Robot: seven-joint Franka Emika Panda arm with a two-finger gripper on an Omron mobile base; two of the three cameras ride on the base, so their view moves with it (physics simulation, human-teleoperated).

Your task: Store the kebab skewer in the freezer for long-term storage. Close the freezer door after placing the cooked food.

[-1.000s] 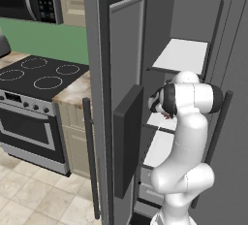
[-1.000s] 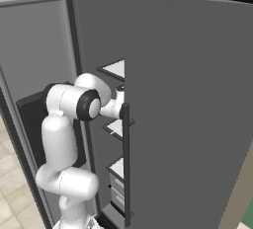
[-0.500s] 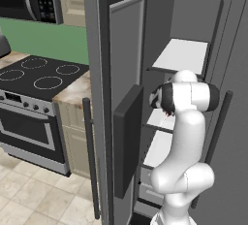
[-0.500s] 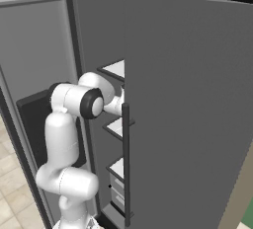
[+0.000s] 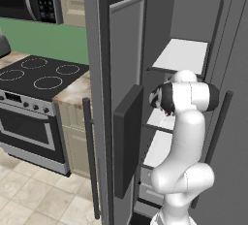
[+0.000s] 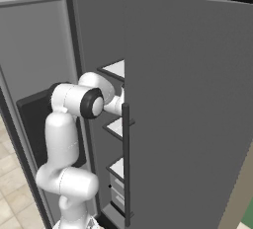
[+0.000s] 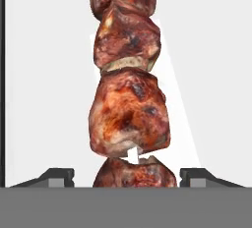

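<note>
The kebab skewer (image 7: 129, 74), a row of reddish-brown meat chunks on a pale stick, runs up the middle of the hand view against a white freezer shelf (image 7: 211, 50). My gripper (image 7: 127, 175) is open, and each dark fingertip (image 7: 59, 175) stands a little clear of the lowest chunk. In the left base view the arm reaches into the freezer (image 5: 181, 56) at its middle shelf, where a bit of red kebab (image 5: 167, 114) shows by the hand. The freezer door (image 5: 121, 73) stands wide open to the left.
The other fridge door (image 6: 188, 99) is closed, its long dark handle (image 6: 126, 164) right beside my arm. A stove (image 5: 34, 76) and a stone counter (image 5: 72, 93) stand left of the open door. Drawers (image 6: 116, 193) fill the freezer's bottom.
The arm's elbow has shifted slightly toward the freezer's inside. The door and shelves have not moved.
</note>
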